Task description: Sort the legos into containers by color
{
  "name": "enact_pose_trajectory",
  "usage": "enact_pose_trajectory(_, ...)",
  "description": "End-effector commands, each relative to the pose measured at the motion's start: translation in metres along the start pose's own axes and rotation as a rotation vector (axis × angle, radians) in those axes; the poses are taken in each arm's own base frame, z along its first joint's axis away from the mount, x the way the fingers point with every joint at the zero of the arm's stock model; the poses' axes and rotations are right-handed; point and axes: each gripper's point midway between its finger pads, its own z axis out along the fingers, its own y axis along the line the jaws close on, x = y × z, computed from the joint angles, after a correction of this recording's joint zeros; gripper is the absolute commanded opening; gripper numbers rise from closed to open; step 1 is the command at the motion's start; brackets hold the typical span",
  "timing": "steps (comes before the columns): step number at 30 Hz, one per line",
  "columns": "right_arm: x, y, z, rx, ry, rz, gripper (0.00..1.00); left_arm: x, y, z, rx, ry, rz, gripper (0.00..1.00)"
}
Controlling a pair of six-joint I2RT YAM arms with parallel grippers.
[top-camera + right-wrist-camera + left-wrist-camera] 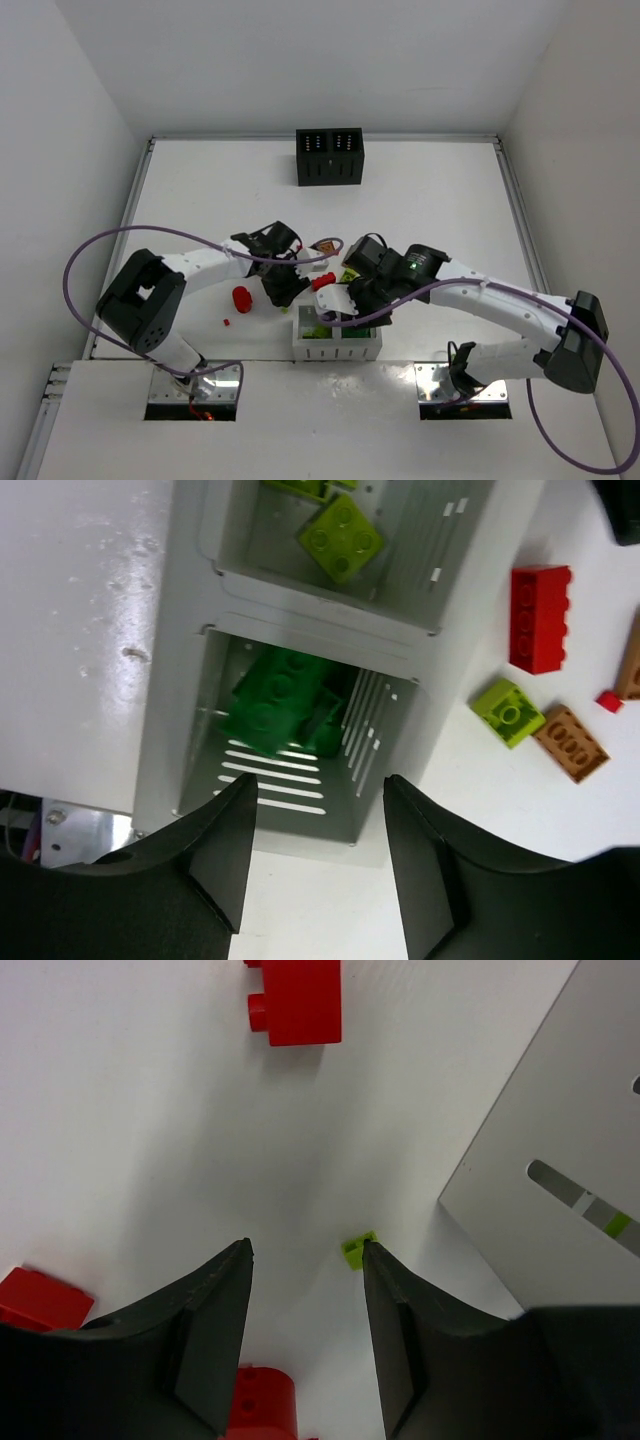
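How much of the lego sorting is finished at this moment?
Done: dark green bricks and lime bricks sit in separate compartments of the white box. In hand: nothing; left gripper and right gripper are open. Left: red brick, another lime piece and orange-brown brick lie outside.

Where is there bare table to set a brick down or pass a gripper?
Free: the strip between the black box and the bricks, plus the table's far corners. Crowded: beside the white box, where red, lime and brown bricks lie.
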Motion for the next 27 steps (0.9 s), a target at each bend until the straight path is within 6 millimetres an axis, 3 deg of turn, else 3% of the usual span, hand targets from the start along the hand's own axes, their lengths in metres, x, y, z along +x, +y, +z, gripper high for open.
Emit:
enact_pose_trajectory(1, -0.009, -0.015, -0.008, 0.090, -0.032, -0.021, 0.54, -0.002, -0.002, -0.003, -0.035, 0.003, 0.016, 0.54)
enact_pose_trajectory(10, -0.009, -0.018, -0.011, 0.126, -0.031, -0.008, 0.55, 0.014, -0.004, -0.004, -0.026, 0.070, 0.030, 0.54)
enact_pose_trajectory(23, -0.009, -0.021, -0.011, 0.139, -0.030, -0.009, 0.56, 0.008, -0.029, -0.003, 0.012, 0.079, 0.135, 0.54)
enact_pose_trajectory(27, -0.010, -0.023, -0.012, 0.152, -0.031, -0.001, 0.56, 0.015, -0.020, 0.005, -0.029, 0.115, 0.123, 0.54)
